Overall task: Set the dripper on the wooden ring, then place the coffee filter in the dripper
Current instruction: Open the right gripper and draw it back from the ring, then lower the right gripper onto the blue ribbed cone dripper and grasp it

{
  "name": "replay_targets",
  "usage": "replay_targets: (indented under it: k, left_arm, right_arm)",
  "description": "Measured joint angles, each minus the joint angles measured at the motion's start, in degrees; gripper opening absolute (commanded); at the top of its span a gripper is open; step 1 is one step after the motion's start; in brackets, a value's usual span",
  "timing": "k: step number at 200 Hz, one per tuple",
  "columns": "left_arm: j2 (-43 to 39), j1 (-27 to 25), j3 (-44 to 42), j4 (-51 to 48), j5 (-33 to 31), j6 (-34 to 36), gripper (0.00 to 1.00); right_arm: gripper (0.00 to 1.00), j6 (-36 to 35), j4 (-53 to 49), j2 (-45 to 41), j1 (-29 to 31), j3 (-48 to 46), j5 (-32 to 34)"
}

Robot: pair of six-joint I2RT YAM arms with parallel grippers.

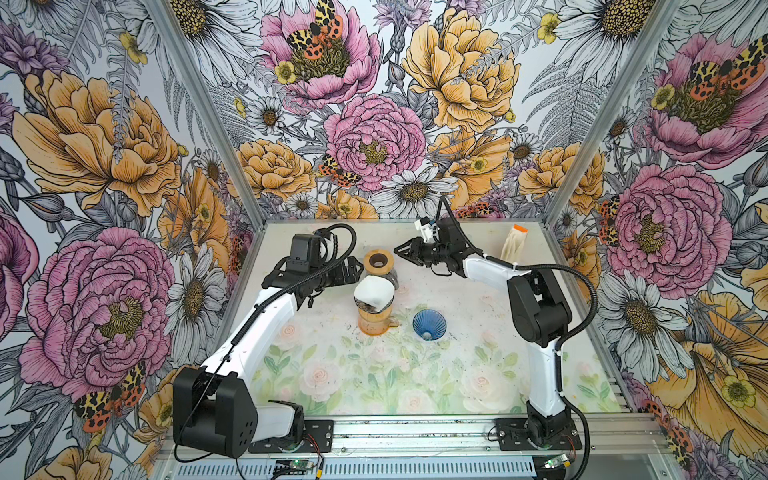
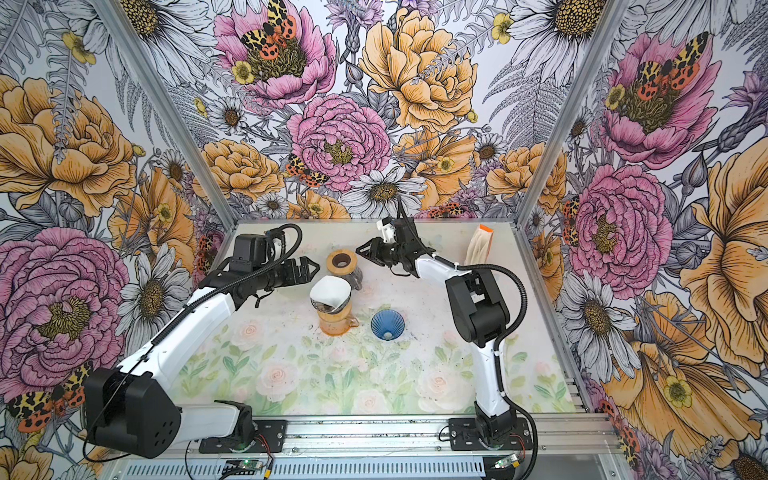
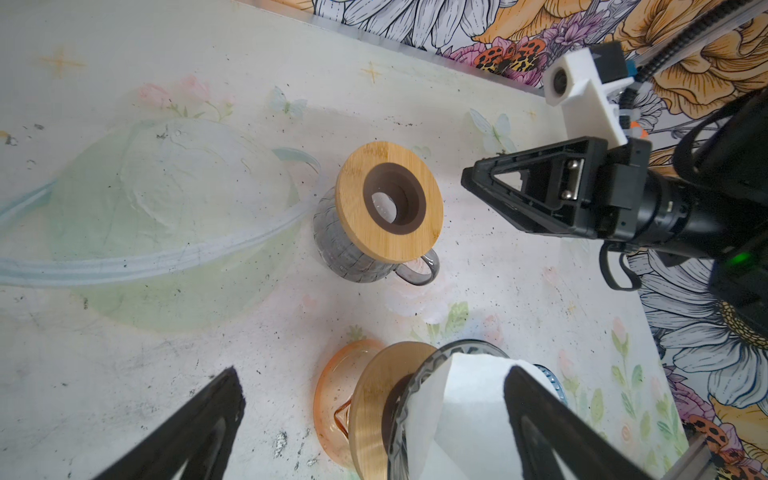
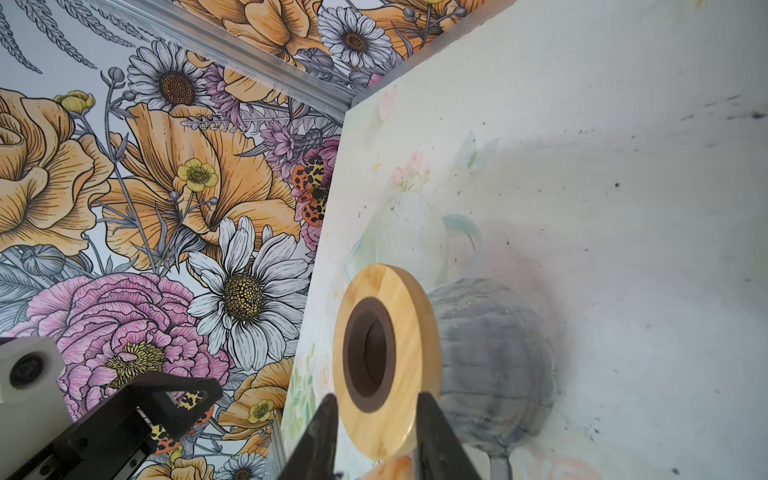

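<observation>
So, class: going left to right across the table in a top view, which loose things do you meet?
Orange jug topped with the white filter → blue dripper → pack of filters. The grey jug overlaps the orange one, so it is left out.

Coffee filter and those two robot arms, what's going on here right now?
The white filter already sits in the glass dripper on the orange jug. The left gripper is wide open beside it, gripping nothing. The right gripper is partly open and empty, hovering near the wood-topped grey jug. A blue dripper sits bare on the table, and a pack of filters stands at the back.
</observation>
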Motion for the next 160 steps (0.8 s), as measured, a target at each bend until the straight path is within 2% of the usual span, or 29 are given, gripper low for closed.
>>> replay_targets:
  k: [67,116,160]
  left_arm:
    - [-0.76,0.42,2.16,-0.9,-0.42,1.66,0.99]
    - [-2.27,3.56,2.16,-2.01,-0.44,3.21,0.99]
    - [-2.89,5.03,2.12,-2.19,-0.39,3.43,0.99]
  right_arm:
    - [0.41,-10.84,-14.12,-12.81,-0.74,-4.28,4.48]
    - [0.43,-20.65,-31.34,-20.7,-0.74,-5.7,13.05]
    - [0.47,-25.92,-43.82,-25.14,-0.72,-8.7,19.69]
